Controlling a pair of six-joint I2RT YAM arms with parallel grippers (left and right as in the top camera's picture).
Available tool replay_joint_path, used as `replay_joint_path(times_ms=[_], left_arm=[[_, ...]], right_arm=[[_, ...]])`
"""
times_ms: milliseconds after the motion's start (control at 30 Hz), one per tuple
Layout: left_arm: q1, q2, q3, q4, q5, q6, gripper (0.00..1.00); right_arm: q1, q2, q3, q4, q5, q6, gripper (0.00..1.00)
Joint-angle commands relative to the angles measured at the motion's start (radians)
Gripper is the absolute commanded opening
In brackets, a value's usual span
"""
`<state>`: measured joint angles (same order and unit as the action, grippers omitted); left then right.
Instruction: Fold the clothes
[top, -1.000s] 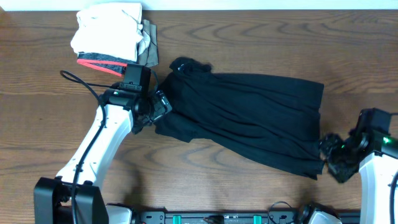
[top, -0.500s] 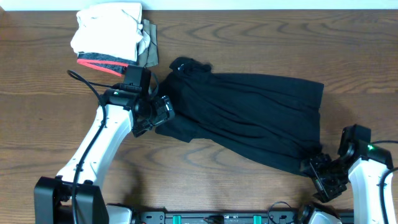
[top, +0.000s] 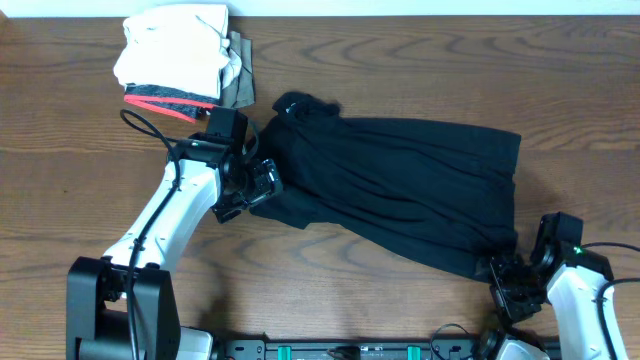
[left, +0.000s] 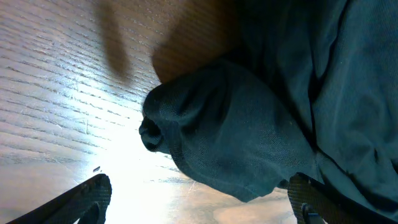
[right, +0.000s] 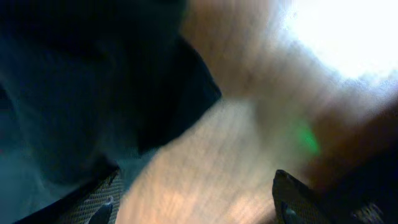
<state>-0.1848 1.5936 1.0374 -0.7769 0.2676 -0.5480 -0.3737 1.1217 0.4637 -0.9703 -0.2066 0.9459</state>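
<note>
The black shirt (top: 400, 190) lies spread across the middle of the table, bunched at its far-left collar end. My left gripper (top: 258, 185) is at the shirt's left edge. In the left wrist view it (left: 202, 202) is open, and a rolled lump of black fabric (left: 217, 130) lies just ahead of the fingers, its lowest fold dipping towards the gap. My right gripper (top: 505, 285) is at the shirt's near-right corner. The right wrist view is blurred: this gripper (right: 199, 199) is open over bare wood, with the shirt's corner (right: 93, 93) by its left finger (right: 99, 199).
A stack of folded light garments (top: 175, 60), with a red-trimmed grey one at the bottom, sits at the far left, close behind my left arm. A black rail (top: 350, 350) runs along the table's near edge. The table's far edge (top: 400, 14) is a little beyond the shirt.
My right gripper has swung left and nearer, from beside the shirt's right edge to its near-right corner. My left gripper has edged right, against the shirt's left edge.
</note>
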Motion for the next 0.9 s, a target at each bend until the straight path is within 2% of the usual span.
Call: replay_joint_path(times_ms=[0, 167, 267, 467, 700, 867], left_arm=[[0.004, 0.005, -0.013, 0.0, 0.009, 0.017, 0.92], [0.004, 0.005, -0.013, 0.0, 0.009, 0.017, 0.92], [0.004, 0.005, -0.013, 0.0, 0.009, 0.017, 0.92], [0.004, 0.005, -0.013, 0.0, 0.009, 0.017, 0.92], [0.004, 0.005, -0.013, 0.0, 0.009, 0.017, 0.92], [0.004, 0.005, -0.013, 0.0, 0.009, 0.017, 0.92]], right_arm=[[0.016, -0.003, -0.031, 0.056, 0.002, 0.067, 0.76], [0.016, -0.003, -0.04, 0.1, 0.061, 0.113, 0.73], [0.016, -0.003, -0.04, 0.111, 0.084, 0.112, 0.59], [0.016, -0.003, -0.04, 0.123, 0.087, 0.112, 0.48], [0.016, -0.003, -0.039, 0.154, 0.086, 0.112, 0.26], [0.016, -0.003, -0.039, 0.171, 0.086, 0.112, 0.07]])
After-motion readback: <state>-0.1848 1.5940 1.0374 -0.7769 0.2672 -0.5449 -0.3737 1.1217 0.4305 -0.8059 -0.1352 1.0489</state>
